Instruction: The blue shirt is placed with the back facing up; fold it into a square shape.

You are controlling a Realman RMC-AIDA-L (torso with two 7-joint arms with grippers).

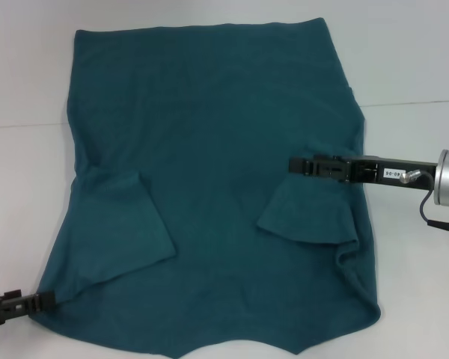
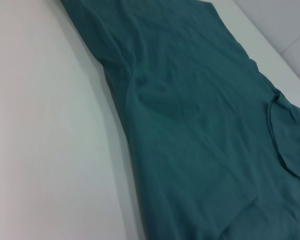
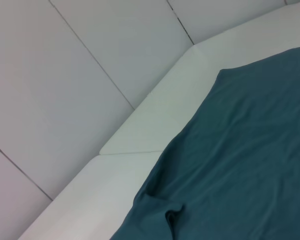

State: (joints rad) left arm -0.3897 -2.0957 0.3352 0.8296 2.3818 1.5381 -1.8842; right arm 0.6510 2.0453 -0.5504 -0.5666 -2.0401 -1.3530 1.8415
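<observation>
The white worktop (image 1: pixel 404 60) is carrying one blue shirt (image 1: pixel 217 149), which is lying spread flat, plain side up, across most of the surface. Both short sleeves are lying folded inward over the body, the left sleeve (image 1: pixel 127 224) and the right sleeve (image 1: pixel 307 217), so the sleeve-folding step is looking nearly finished. The next move is probably calling for the long side edges or the hem to be brought over, with an even lift so the cloth is not bunching. Two grippers are showing. The right gripper (image 1: pixel 303 165) is hovering over the right sleeve's upper edge; I cannot tell whether its fingers are spread or pinching cloth. The left gripper (image 1: pixel 15 307) is sitting at the shirt's near left corner, its fingers likewise unclear.
</observation>
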